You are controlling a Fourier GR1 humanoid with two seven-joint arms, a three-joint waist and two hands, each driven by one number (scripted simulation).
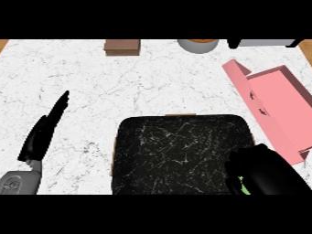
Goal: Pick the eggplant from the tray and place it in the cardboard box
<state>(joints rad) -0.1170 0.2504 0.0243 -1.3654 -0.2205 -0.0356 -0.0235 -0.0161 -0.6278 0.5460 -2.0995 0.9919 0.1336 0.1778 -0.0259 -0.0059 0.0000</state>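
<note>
A black marbled tray (178, 151) lies at the front middle of the white counter. My right hand (270, 171) hangs over the tray's right front corner with its fingers curled down. A small green bit of the eggplant (242, 187) peeks out under its left side; the rest of the eggplant is hidden by the hand. The box (280, 109) looks pink, lies open and stretches along the tray's right side toward the back. At the left of the tray my left hand (43, 132) rests open with its fingers pointing up.
Along the back edge stand a brown block (121, 46), a grey bowl with something orange inside (198, 45) and a grey and black object (263, 43). Wooden floor shows past both back corners of the counter.
</note>
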